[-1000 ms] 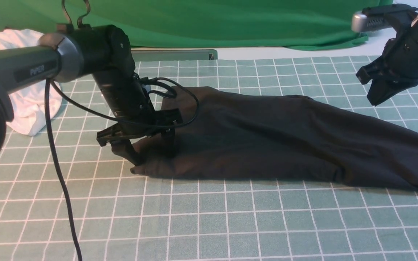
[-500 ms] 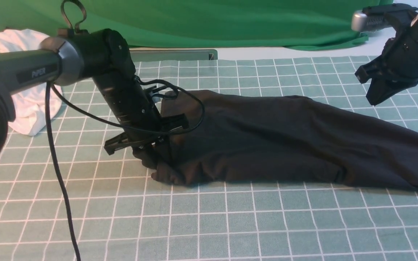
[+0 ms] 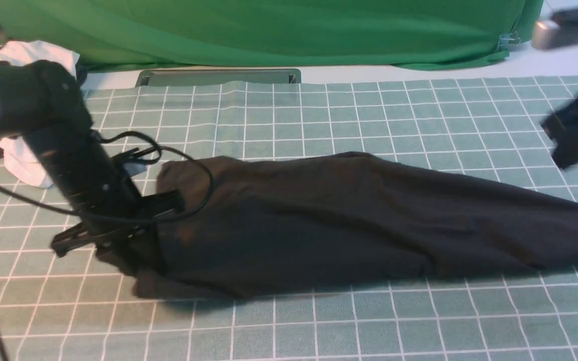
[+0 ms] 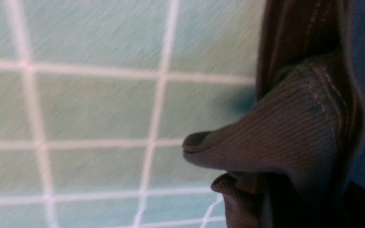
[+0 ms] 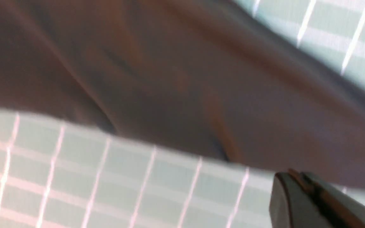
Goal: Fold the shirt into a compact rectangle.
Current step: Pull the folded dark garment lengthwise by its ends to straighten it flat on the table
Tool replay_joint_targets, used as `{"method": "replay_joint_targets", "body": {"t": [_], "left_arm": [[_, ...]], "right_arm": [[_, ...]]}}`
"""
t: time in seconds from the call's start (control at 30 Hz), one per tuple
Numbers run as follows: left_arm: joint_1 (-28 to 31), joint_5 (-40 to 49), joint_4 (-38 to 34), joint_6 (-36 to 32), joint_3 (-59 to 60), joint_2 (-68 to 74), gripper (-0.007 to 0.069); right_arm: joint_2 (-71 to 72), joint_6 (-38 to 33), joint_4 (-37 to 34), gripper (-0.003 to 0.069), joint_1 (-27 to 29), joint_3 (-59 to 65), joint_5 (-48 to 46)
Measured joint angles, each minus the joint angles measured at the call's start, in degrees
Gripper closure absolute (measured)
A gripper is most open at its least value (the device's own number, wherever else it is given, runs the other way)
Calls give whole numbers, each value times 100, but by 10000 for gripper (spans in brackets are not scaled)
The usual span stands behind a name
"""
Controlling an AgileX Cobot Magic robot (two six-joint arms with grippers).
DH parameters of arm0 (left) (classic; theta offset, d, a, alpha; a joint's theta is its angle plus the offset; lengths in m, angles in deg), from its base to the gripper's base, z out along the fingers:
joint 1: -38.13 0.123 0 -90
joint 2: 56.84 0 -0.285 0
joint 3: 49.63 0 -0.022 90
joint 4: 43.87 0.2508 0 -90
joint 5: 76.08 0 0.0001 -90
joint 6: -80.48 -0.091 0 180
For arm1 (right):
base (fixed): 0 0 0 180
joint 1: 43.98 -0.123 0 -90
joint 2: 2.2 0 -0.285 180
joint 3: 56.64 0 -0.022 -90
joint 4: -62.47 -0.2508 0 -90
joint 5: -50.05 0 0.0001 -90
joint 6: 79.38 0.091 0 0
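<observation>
The black shirt (image 3: 349, 220) lies in a long bunched band across the grid mat (image 3: 319, 326), from the left to past the right edge of the front view. My left gripper (image 3: 129, 261) is shut on the shirt's left end, low on the mat. The left wrist view shows a ribbed, stitched edge of the shirt (image 4: 284, 142) pinched and puckered close to the camera; the fingers themselves are hidden in dark. My right gripper (image 3: 566, 159) hangs blurred above the shirt's right part, shut and holding nothing. In the right wrist view its closed tips (image 5: 291, 177) hover over the shirt (image 5: 169, 88).
A white garment (image 3: 20, 160) lies crumpled at the far left behind my left arm. A green backdrop (image 3: 269, 30) closes the far side, with a grey metal bar (image 3: 219, 76) at its foot. A black cable (image 3: 191, 165) loops from the left wrist over the shirt.
My left gripper closed on the shirt's left end and pulled it left and nearer, dragging the whole shirt along. The right gripper drifted right and is blurred.
</observation>
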Motion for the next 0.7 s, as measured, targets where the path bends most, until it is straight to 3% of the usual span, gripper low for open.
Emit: {"method": "replay_joint_targets", "body": {"t": [0.2,0.4,0.7], "left_arm": [[6,17,763,298,187,-351,544],[6,-3,844,393,187,-381,544],[6,-64,858,414,187,-381,544]], "right_arm": [[356,-21,17,631,649,1053,158],[200,-6,30,580,1273,1344,794],[-586,16,357,206,1480,1344,960]]}}
